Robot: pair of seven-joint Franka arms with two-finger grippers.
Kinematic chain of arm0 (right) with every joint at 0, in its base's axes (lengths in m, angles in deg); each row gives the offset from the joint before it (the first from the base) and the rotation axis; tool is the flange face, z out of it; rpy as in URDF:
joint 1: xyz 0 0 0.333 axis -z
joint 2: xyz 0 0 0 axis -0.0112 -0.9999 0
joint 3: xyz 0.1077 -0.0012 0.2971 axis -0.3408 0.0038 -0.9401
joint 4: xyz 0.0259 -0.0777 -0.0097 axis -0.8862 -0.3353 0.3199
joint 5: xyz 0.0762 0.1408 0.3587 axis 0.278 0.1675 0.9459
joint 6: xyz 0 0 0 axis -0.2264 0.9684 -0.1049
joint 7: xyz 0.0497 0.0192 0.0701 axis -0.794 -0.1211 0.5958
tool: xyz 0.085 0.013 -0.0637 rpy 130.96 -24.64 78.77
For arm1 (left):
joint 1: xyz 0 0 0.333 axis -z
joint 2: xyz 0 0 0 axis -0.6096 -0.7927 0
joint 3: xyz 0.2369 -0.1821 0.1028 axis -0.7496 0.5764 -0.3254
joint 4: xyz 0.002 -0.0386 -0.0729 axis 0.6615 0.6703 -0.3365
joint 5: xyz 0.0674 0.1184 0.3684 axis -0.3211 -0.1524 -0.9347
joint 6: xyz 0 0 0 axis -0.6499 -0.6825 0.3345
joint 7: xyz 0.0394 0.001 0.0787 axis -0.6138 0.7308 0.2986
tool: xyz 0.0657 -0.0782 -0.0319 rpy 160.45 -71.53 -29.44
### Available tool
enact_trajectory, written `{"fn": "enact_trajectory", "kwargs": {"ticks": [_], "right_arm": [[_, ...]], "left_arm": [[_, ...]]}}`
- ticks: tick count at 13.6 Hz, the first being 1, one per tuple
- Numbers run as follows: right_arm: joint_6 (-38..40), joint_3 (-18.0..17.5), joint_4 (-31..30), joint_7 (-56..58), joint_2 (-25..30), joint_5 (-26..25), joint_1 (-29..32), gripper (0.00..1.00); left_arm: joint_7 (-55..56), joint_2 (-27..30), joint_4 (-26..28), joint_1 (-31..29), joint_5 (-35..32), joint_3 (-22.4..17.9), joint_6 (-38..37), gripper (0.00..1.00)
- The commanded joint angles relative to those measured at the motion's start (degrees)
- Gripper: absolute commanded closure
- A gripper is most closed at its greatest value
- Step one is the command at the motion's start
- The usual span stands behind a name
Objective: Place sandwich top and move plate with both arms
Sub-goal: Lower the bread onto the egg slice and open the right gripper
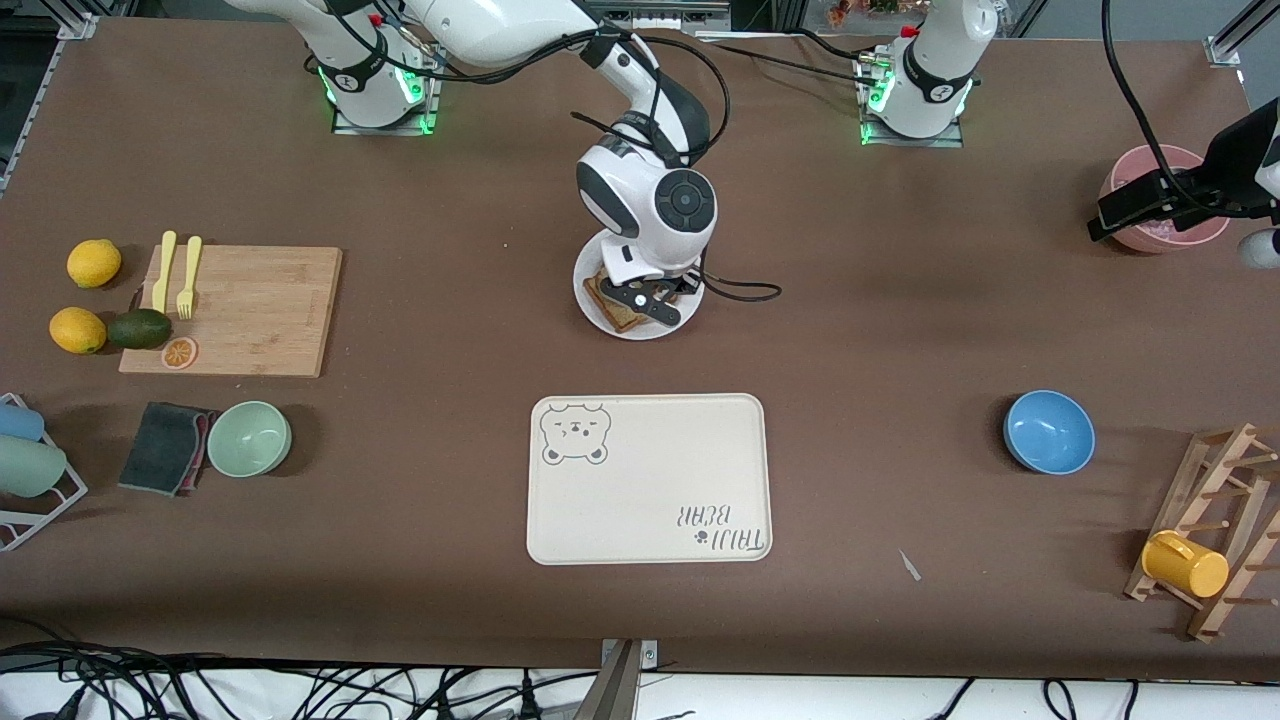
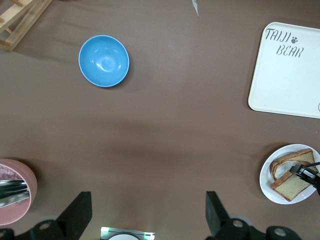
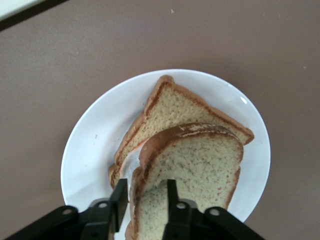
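Note:
The white plate [image 1: 628, 331] [image 3: 95, 150] [image 2: 267, 182] lies mid-table, farther from the front camera than the bear-print tray. On it, the speckled sandwich top [image 3: 200, 160] [image 1: 615, 312] leans askew over a second slice [image 3: 175, 107]. My right gripper [image 3: 146, 187] [image 1: 652, 298] is down at the plate. It is open, with the top slice's crust edge between its fingers; one finger stands just off the crust and the other lies on the slice's face. My left gripper [image 2: 148, 215] [image 1: 1140, 205] waits open and empty, high beside the pink bowl.
Cream bear-print tray [image 1: 650, 480] lies nearer the front camera than the plate. Blue bowl [image 1: 1049, 431], pink bowl [image 1: 1165, 235] and a wooden rack with a yellow mug [image 1: 1185, 565] are toward the left arm's end. Cutting board [image 1: 240, 310] and green bowl [image 1: 249, 438] are toward the right arm's end.

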Motion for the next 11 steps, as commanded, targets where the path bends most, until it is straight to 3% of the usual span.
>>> {"fn": "enact_trajectory", "kwargs": {"ticks": [1,7,11], "right_arm": [[1.27,0.61,1.95,0.27,0.68,-0.95,0.18,0.0],[6.53,6.5,1.95,16.93,5.86,-0.51,2.55,0.0],[10.75,7.82,1.95,32.49,9.99,0.02,9.66,0.0]], "left_arm": [[-0.49,0.15,-0.89,-0.25,1.13,-0.3,-1.07,0.0],[-0.49,0.06,-0.89,-0.34,1.21,-0.65,-1.07,0.0],[-0.4,-0.03,-0.45,-1.3,1.3,-1.44,-1.16,0.0]]}}
